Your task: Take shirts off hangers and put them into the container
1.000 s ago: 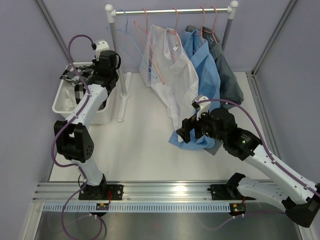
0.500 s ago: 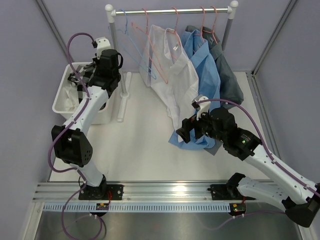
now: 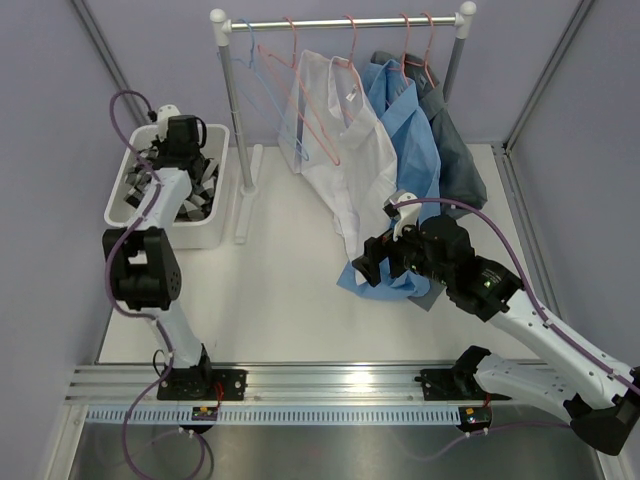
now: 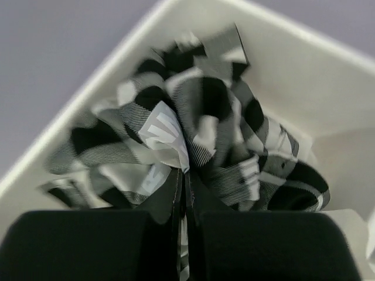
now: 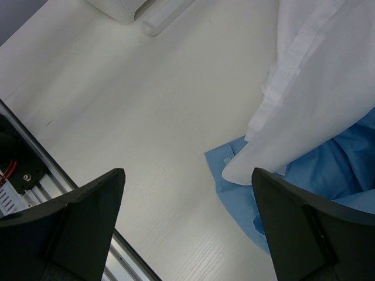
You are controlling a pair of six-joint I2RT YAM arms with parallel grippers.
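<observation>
A black-and-white checked shirt [image 3: 200, 185] lies bunched in the white container [image 3: 216, 222] at the left. My left gripper [image 3: 172, 152] hangs over the container's far end, shut on a fold of that checked shirt [image 4: 193, 123]. On the rail hang a white shirt [image 3: 352, 155], a light blue shirt [image 3: 412, 140] and a dark grey shirt [image 3: 458, 155]. A bare pink hanger [image 3: 308, 110] and a light blue hanger [image 3: 252, 72] hang to their left. My right gripper [image 3: 368, 264] stands open above the table by the hems of the white shirt [image 5: 322, 70] and blue shirt [image 5: 304, 187], holding nothing.
The white-posted rail [image 3: 340, 22] spans the back, its left post [image 3: 232, 110] and foot [image 3: 243, 200] standing just right of the container. Purple walls close in both sides. The metal base rail [image 3: 330, 385] runs along the near edge.
My left gripper has swung left and down over the container, carrying the checked shirt, which now lies down inside it. The right arm has not moved.
</observation>
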